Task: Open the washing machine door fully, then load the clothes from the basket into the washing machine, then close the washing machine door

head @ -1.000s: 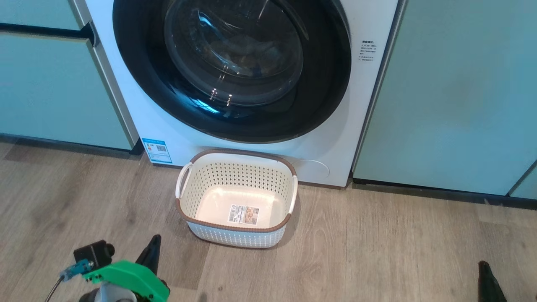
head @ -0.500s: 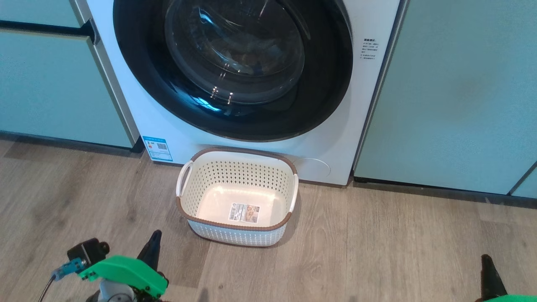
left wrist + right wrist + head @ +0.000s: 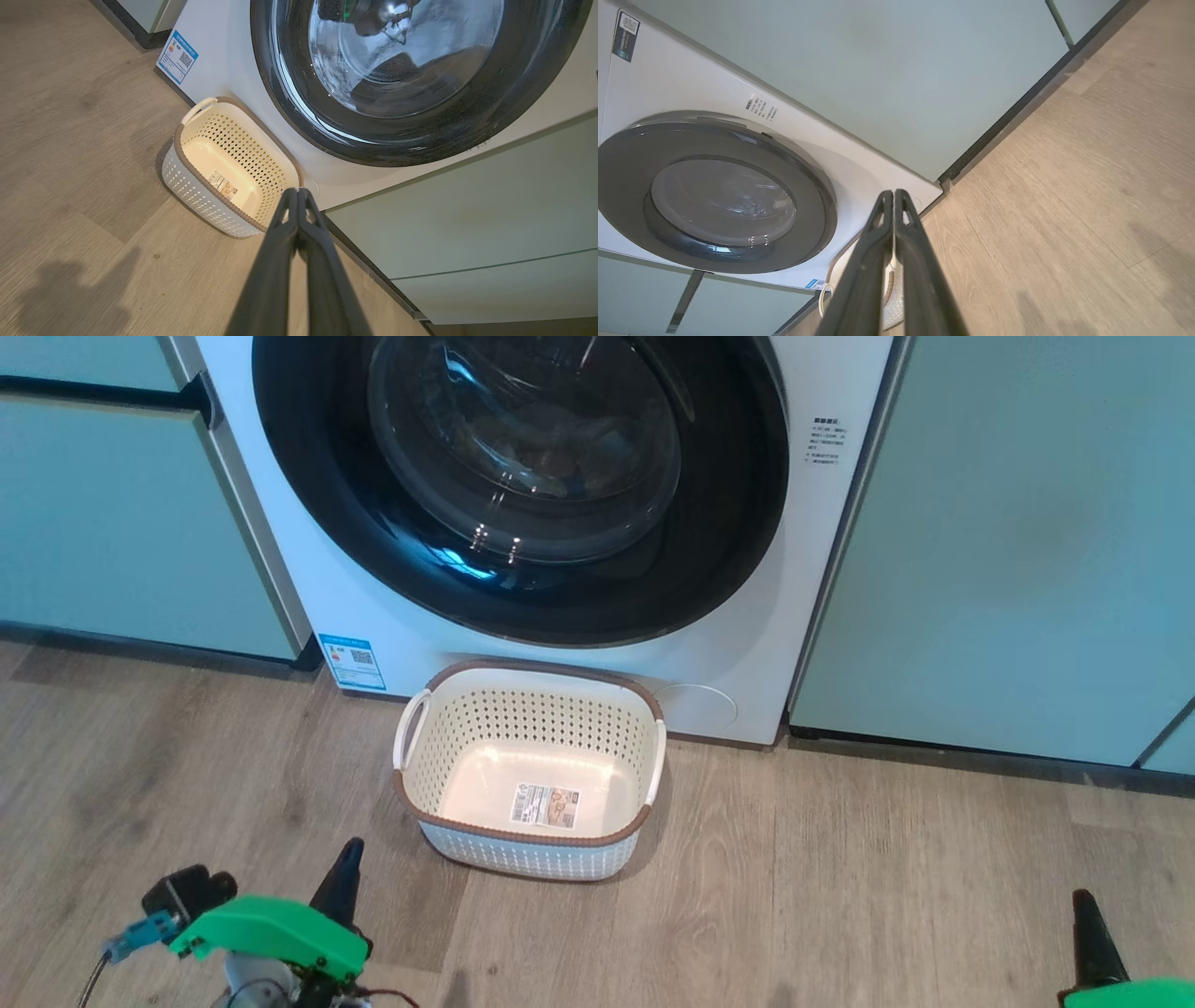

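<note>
Wood-grain floor point(image 3: 840, 896), lower left: left claw point(image 3: 344, 882) pinched shut, empty. Up and right of it, basket point(image 3: 532, 861) against washing machine point(image 3: 747, 653) foot, bare but for its label point(image 3: 544, 805); nearer left arm. Above basket, washing machine door point(image 3: 317, 504) closed flush, ahead of both claws. Lower right: right claw point(image 3: 1085, 933) shut, empty, well apart.

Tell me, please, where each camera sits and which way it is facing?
Head view: on the head, facing forward and down at the washing machine door and basket; left gripper and right gripper at the bottom corners.
Left wrist view: on the left wrist, along its shut fingers toward basket and door.
Right wrist view: on the right wrist, along its shut fingers toward door and cabinet.
Shared: all three show the door.
</note>
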